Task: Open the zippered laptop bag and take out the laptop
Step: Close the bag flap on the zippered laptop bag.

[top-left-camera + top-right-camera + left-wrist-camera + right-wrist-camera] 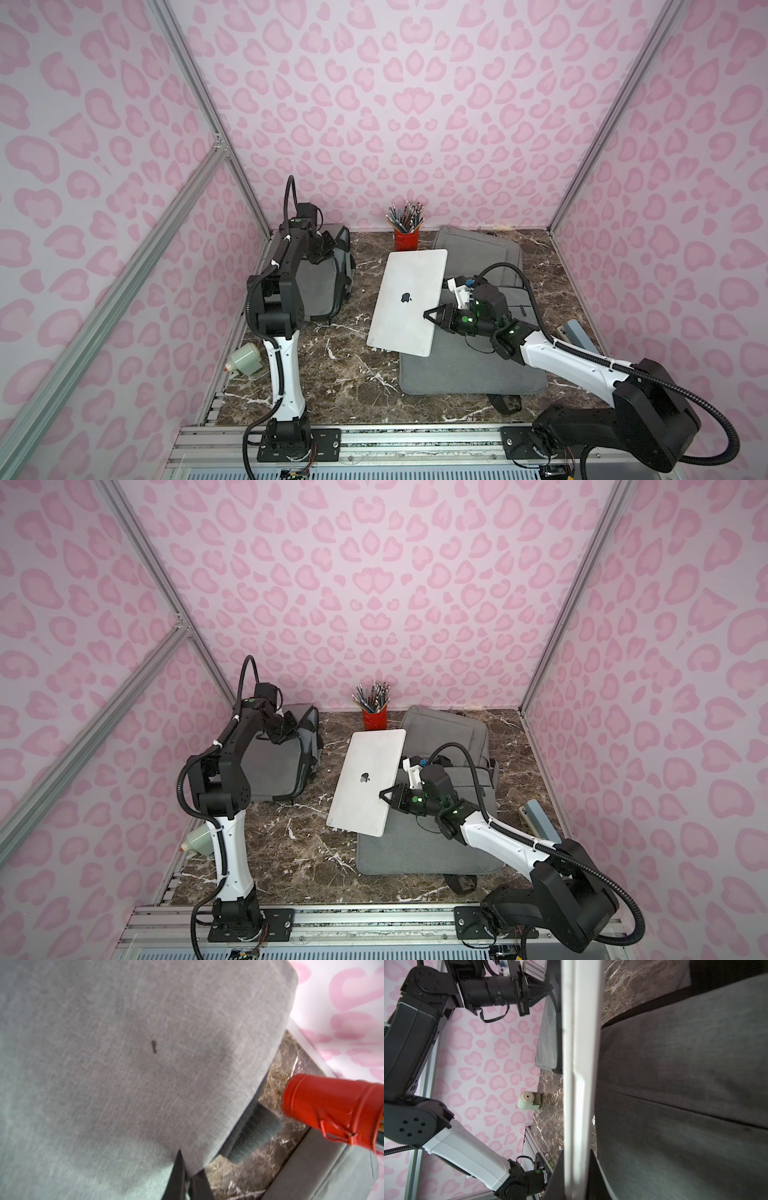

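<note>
The white laptop [405,299] [365,783] hangs tilted above the table, lid up with the dark logo showing. My right gripper [430,316] [385,794] is shut on its right edge. In the right wrist view the laptop's thin edge [579,1064] runs between the two black fingers of that gripper [576,1159]. Under it lies the grey laptop bag [469,365] [424,850] [685,1084], flat on the marble. My left gripper [326,247] [286,729] [189,1163] is shut at the back left, its tips against another grey bag [124,1064].
A red cup of pencils [406,237] [332,1109] stands at the back, just behind the laptop's far corner. The other grey bag [328,286] lies at the back left. A pale green object [245,359] [528,1101] sits by the left wall. A blue-grey item [579,332] lies at the right edge.
</note>
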Available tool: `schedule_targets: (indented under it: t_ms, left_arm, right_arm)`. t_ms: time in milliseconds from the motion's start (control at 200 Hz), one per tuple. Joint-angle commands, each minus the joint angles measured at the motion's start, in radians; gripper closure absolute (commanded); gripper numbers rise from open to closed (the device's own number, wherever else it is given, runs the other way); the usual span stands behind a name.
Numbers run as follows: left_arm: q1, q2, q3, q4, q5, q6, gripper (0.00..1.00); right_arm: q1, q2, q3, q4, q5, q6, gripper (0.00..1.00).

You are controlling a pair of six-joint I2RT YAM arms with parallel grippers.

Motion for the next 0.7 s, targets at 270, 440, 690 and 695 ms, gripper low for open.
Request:
schedule_targets:
  t_ms: [270,440,690,695]
  left_arm:
    - [0.014,0.091,0.125,-0.051,-0.041,0.035,0.93]
    - [0.014,0.092,0.129,-0.062,-0.029,0.106,0.85]
    - [0.013,0.06,0.159,-0.1,0.062,0.195,0.6]
    - [0.013,0.056,0.158,-0.1,0.064,0.197,0.6]
  right_arm:
    - [0.016,0.042,0.049,0.123,-0.169,-0.045,1.0]
    - [0.054,0.071,0.065,0.109,-0.179,-0.052,1.0]
    - [0.127,0.15,0.049,0.23,-0.206,0.051,1.0]
    - [0.128,0.152,0.048,0.232,-0.207,0.055,1.0]
